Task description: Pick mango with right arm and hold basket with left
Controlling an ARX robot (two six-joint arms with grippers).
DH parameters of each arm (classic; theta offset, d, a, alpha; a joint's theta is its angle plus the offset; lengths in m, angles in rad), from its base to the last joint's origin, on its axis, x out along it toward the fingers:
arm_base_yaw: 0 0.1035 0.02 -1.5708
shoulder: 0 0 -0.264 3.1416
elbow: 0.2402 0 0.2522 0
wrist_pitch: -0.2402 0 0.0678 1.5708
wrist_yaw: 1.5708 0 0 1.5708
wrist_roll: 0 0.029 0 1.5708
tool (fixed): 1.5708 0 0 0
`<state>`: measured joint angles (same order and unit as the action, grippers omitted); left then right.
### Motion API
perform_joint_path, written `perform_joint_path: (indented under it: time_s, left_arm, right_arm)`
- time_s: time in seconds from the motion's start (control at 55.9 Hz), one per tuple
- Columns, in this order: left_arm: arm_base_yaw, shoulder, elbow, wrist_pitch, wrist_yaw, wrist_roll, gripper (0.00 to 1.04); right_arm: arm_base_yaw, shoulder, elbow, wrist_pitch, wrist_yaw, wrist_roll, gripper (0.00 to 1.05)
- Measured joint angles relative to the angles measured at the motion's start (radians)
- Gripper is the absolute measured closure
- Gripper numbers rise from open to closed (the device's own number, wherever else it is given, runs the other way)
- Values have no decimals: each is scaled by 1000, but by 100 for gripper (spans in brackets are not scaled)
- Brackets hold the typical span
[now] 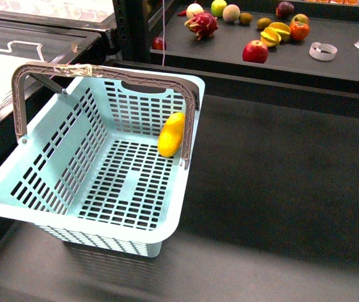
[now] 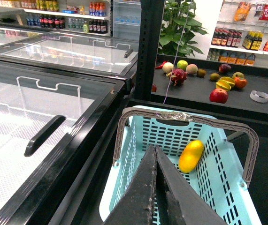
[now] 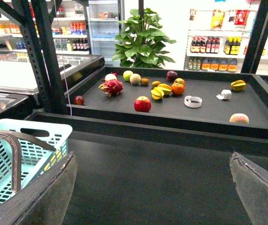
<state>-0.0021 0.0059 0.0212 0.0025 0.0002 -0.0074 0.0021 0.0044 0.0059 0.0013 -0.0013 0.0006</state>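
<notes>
The yellow-orange mango (image 1: 171, 134) lies inside the turquoise basket (image 1: 53, 201), leaning against its right wall under the raised grey-brown handle. In the left wrist view the mango (image 2: 191, 155) shows beyond my left gripper (image 2: 155, 151), which is shut with nothing between its fingers and hangs over the basket (image 2: 227, 187) near its front rim. My right gripper (image 3: 152, 161) is open and empty above the dark counter, to the right of the basket (image 3: 40, 140). Neither arm shows in the front view.
A dark shelf (image 1: 342, 69) behind the counter carries loose fruit: a red apple (image 1: 255, 51), a star fruit (image 1: 275, 33), a dragon fruit (image 1: 202, 24) and others. A glass-topped freezer (image 2: 40, 122) stands left of the basket. A black upright post (image 2: 149, 47) rises behind it.
</notes>
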Motion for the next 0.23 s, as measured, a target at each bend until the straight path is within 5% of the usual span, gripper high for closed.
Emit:
perform_joint_path:
  time_s: [0.232]
  left_arm:
    - [0, -2, 0, 0, 0, 0, 103]
  right_arm:
    - [0, 0, 0, 0, 0, 0, 8]
